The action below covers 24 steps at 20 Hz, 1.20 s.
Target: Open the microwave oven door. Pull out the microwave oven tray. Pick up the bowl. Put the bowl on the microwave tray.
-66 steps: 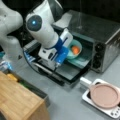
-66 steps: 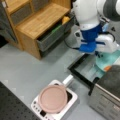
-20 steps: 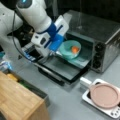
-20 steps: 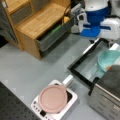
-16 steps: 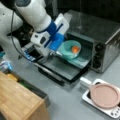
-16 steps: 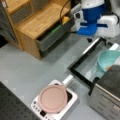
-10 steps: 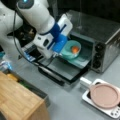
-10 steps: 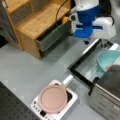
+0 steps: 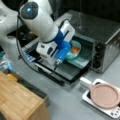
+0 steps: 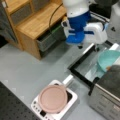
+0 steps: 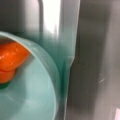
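Observation:
The silver microwave oven (image 9: 107, 37) stands at a front view's right, its door (image 9: 62, 72) folded down flat. The dark tray (image 9: 81, 61) is slid out over the door. On it sits the teal bowl (image 9: 74, 49), which holds something orange. The white-and-blue gripper (image 9: 58, 63) hangs just left of the bowl, above the door and apart from the bowl. In a front view the gripper (image 10: 80, 46) is above the door's (image 10: 83, 66) far edge, left of the bowl (image 10: 108, 60). The wrist view shows the bowl (image 11: 30, 95) close up on the metal tray (image 11: 95, 62); no fingers show there.
A white base bearing a pink disc (image 9: 105, 96) lies in front of the oven, also seen in a front view (image 10: 52, 98). A wooden cabinet (image 10: 32, 22) with drawers stands at the left.
3.3 s ago the hand was down at the bowl on the tray. It then lifted away, and over the last second has risen further. The bowl has not moved.

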Tool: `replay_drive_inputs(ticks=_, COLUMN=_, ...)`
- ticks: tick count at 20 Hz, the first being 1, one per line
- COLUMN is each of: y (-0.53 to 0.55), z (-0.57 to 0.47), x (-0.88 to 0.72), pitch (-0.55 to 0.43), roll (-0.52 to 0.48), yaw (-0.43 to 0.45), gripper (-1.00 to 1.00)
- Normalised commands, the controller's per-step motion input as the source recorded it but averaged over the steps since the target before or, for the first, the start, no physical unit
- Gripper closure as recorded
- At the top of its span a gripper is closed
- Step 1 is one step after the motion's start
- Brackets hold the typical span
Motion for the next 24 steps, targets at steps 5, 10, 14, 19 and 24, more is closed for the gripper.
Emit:
replay_drive_inputs(ticks=5, y=-0.43, z=0.02, x=0.36, pitch=0.122, roll=-0.002, yaw=0.365, gripper=-1.00)
replay_drive_inputs(ticks=10, y=-0.31, z=0.06, x=0.38, pitch=0.135, roll=-0.001, yaw=0.333, gripper=-1.00)
replay_drive_inputs(ticks=14, y=-0.23, z=0.05, x=0.35, pitch=0.139, roll=0.016, yaw=0.288, gripper=-1.00)
replay_drive_inputs(ticks=19, y=-0.23, z=0.01, x=0.35, pitch=0.115, roll=0.024, yaw=0.260, gripper=-1.00)
replay_drive_inputs(ticks=24, y=-0.26, z=-0.04, x=0.36, pitch=0.087, roll=0.039, yaw=0.233, gripper=-1.00)
